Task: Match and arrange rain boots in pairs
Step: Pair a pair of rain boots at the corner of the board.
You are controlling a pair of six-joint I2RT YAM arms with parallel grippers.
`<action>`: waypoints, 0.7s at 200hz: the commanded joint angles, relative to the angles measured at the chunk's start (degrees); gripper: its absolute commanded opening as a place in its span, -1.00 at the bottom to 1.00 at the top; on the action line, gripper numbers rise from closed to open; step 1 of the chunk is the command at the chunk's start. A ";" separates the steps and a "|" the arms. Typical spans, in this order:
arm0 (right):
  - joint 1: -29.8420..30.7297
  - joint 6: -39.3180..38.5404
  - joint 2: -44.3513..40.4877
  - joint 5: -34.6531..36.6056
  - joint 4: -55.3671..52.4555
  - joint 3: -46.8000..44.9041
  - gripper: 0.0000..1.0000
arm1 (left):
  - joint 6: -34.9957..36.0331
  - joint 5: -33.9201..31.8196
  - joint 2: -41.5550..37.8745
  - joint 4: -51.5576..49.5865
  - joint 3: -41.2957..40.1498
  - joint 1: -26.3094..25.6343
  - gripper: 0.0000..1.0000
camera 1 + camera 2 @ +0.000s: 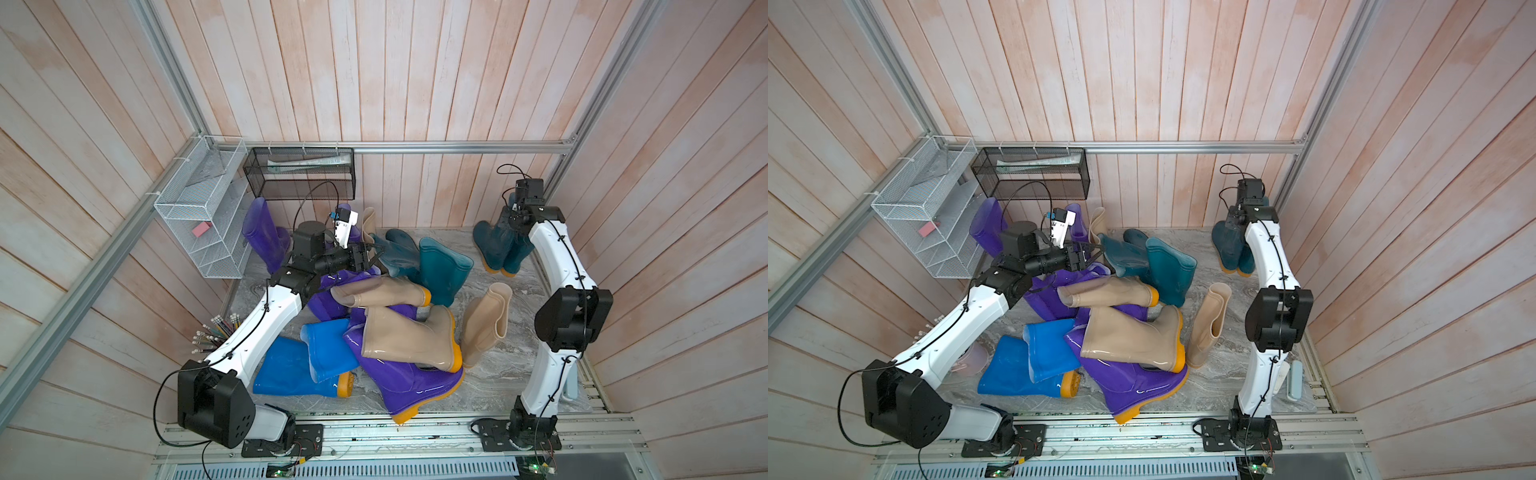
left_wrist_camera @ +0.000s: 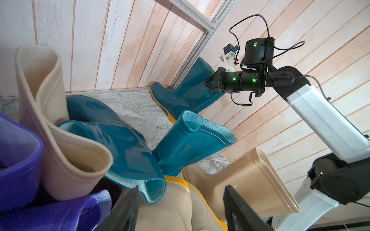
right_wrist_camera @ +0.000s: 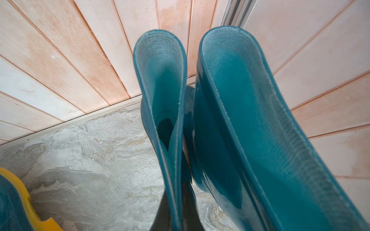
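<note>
Overhead, in both top views, the left claw (image 1: 377, 255) hangs open and empty above the boot pile (image 1: 399, 336) mid-floor, beside a lying teal boot (image 1: 395, 253). The right claw (image 1: 517, 217) sits atop the teal pair (image 1: 498, 249), which stands in the far corner.

From the left wrist, its fingers (image 2: 124, 210) stand well apart and grip nothing, with the lying boot's mouth just beyond.

From the right wrist, the pair's shafts stand side by side. A dark finger (image 3: 190, 212) runs along one shaft's wall, and the claw is pinched shut on it.

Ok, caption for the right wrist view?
Right claw pinches the cuff of a teal boot beside its upright twin.
</note>
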 commanded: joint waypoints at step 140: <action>8.71 -4.29 -23.79 -7.77 8.12 -14.15 0.25 | 1.16 -5.15 -3.67 3.22 -2.62 -0.18 0.47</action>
